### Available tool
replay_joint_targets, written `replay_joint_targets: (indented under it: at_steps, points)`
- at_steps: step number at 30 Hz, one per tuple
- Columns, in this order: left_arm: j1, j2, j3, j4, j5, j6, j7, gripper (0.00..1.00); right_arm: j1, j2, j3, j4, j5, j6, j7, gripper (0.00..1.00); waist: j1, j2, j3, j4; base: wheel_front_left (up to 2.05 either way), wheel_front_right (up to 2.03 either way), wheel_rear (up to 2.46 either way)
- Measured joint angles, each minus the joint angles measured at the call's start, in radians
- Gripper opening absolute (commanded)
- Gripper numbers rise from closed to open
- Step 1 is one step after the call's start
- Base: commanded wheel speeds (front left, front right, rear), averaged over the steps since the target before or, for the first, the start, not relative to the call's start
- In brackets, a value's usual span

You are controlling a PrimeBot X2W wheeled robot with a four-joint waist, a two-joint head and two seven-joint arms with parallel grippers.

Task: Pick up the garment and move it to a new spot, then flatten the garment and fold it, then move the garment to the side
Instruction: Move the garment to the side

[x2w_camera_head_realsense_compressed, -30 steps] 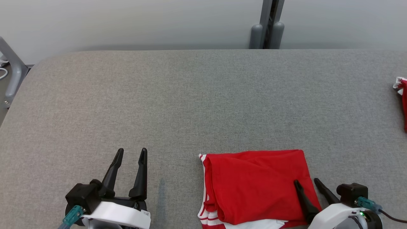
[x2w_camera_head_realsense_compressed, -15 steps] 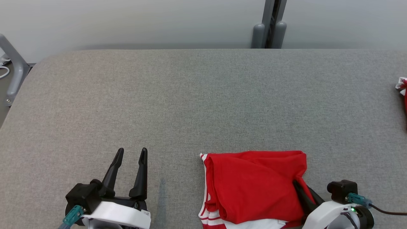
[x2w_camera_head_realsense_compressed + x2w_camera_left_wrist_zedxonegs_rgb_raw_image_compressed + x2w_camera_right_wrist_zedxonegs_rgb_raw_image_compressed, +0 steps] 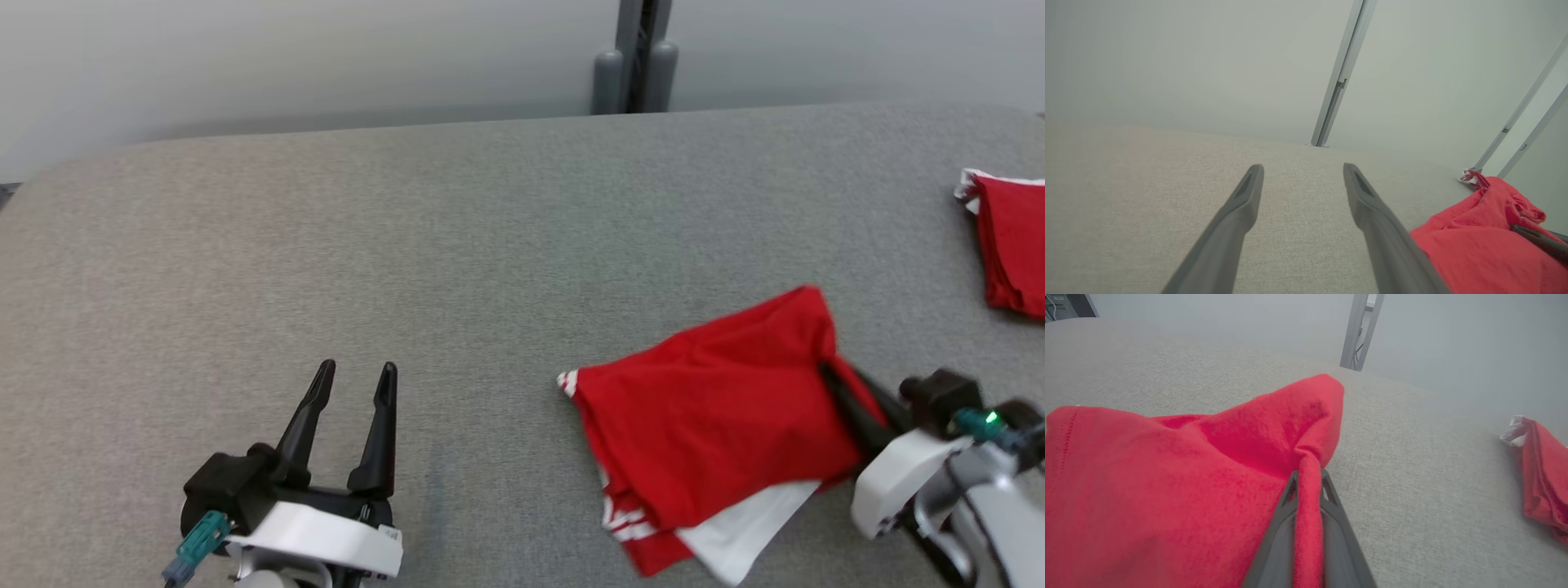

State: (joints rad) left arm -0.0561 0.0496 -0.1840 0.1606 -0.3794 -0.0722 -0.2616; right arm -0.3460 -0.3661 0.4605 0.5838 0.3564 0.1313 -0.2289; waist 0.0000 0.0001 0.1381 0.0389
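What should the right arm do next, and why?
Probably drag the folded garment rightward toward the second red garment: the right gripper is shut on its right edge, fabric pinched between the jaws, with bare table between the two.

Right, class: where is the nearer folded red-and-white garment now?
Head view, lower right: the nearer folded red-and-white garment rests on the grey fabric table, its right edge pinched by the right gripper.
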Motion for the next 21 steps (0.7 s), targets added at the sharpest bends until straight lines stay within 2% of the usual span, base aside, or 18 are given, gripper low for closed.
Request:
replay_joint_targets:
  at_steps: [7, 13, 21]
  points:
    - [-0.093, 0.0, -0.073, -0.012, 0.012, -0.003, 0.0, 1.0, -0.135, -0.19, 0.024, -0.143, -0.051, 0.0, 0.044, 0.0, 0.0, 0.0, 0.066, -0.059, 0.0, 0.0, 0.0]
    - [-0.227, -0.001, -0.157, -0.009, 0.025, -0.007, 0.0, 1.0, -0.26, -0.356, 0.023, -0.241, -0.046, 0.0, 0.086, 0.0, 0.0, 0.0, 0.166, -0.102, 0.0, 0.0, 0.0]
    - [-0.39, -0.001, -0.241, 0.003, 0.025, -0.007, 0.0, 1.0, -0.391, -0.513, -0.035, -0.226, 0.007, 0.0, 0.099, 0.0, 0.0, -0.0001, 0.322, -0.139, 0.0, 0.0, 0.0]
